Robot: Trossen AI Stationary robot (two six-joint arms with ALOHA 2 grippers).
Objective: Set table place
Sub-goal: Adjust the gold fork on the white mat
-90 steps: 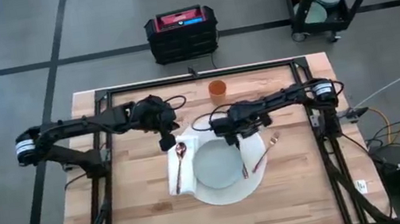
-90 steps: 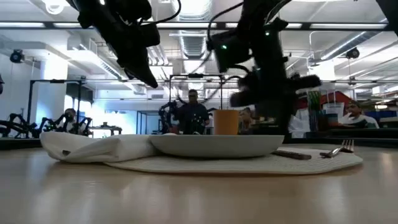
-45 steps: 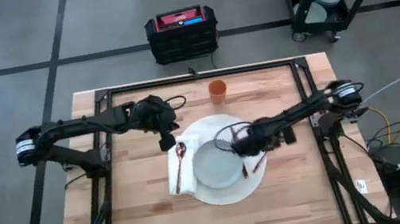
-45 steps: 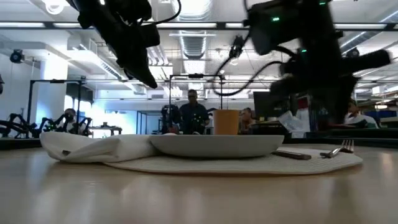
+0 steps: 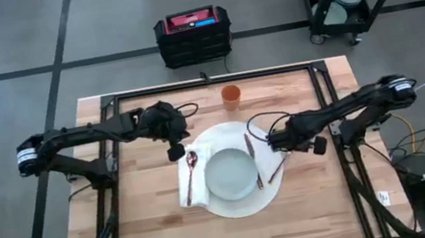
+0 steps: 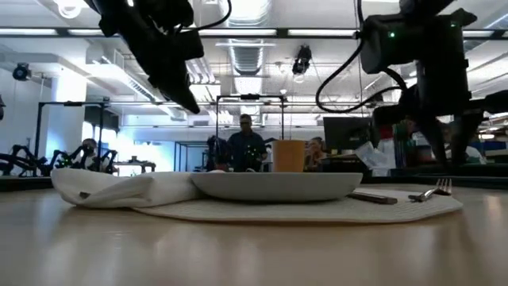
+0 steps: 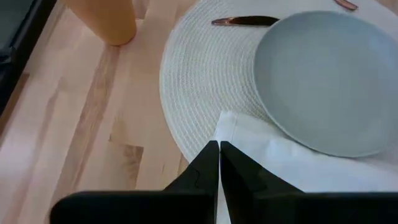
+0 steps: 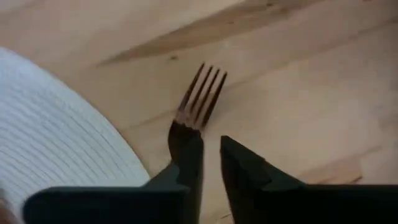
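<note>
From above, the right gripper (image 5: 283, 143) hovers over the copper fork (image 5: 279, 166), which lies half on the round white mat (image 5: 244, 208) and half on the butcher-block tabletop (image 5: 162, 229), tines pointing off the mat's right edge. The mat sits mid-table under the grey-green plate (image 5: 231, 173), with a knife (image 5: 252, 157) along the plate's right rim, a spoon (image 5: 191, 170) on the white napkin (image 5: 190, 192) at the left, and an orange cup (image 5: 231, 94) behind. The left gripper (image 5: 175, 151) waits above the napkin's far corner. The level view shows the fork (image 6: 432, 191) lying low at the mat's rim, tines lifted slightly, with the right arm (image 6: 421, 63) high over it; beyond are a lit workshop ceiling, racks and seated people. The left wrist camera shows its fingers (image 7: 208, 165) pressed together, holding nothing, above napkin and mat. The right wrist camera shows its fingers (image 8: 186, 155) only narrowly apart, empty, just behind the tines (image 8: 202, 93). To do this well, I judge the fingers should spread wider, straddle the handle near its neck, and come down squarely so the fork does not skate on the smooth wood.
</note>
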